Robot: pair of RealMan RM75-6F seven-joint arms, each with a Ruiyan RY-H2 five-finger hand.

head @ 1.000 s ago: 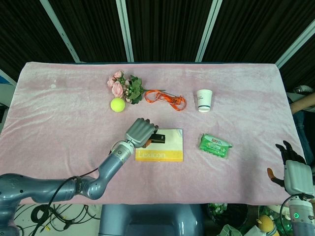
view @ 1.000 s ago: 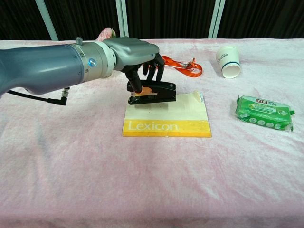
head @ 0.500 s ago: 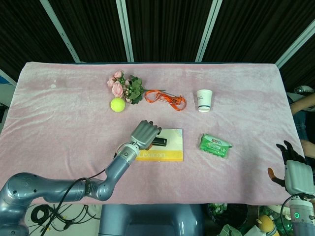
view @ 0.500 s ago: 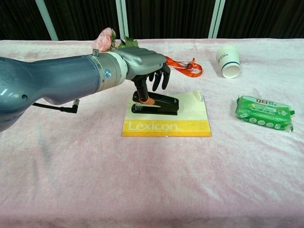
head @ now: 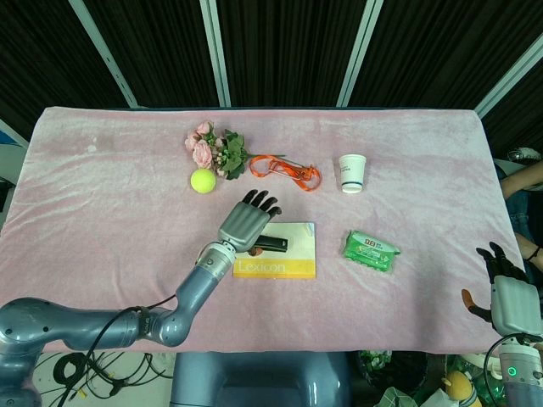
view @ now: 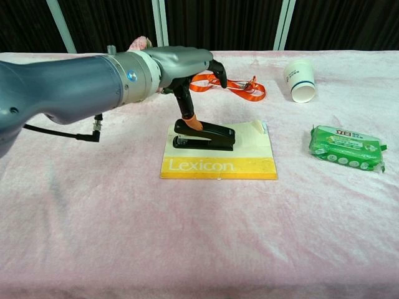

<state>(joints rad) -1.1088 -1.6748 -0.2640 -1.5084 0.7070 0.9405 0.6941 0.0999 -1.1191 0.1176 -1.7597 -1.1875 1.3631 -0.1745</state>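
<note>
1. Left hand (view: 187, 65) over the far-left part of the yellow book (view: 218, 156), mid worktop (head: 110, 203); fingers spread, stretched toward the far side, gripping nothing.
2. One lower digit points down; its tip is at or touching the left end of the black stapler (view: 204, 134). Cannot tell if it presses.
3. Stapler lies flat on the book's far half, long side running left-right, closed, not held.
4. Book lies flat, "Lexicon" on its near yellow band; a small paper tab sits at its far-right corner.
5. Right hand (head: 509, 297) at the far right, over the worktop's near-right corner, well apart from everything; fingers apart, holding nothing.
6. Green wipes pack (head: 371, 250) right of the book, near it, not touching.
7. Paper cup (head: 352, 173) far right of centre, lying on its side.
8. Orange lanyard (head: 284, 170) beyond the book, between the pink flowers (head: 212, 149) and the cup.
9. Yellow-green ball (head: 202, 180) just near of the flowers.
</note>
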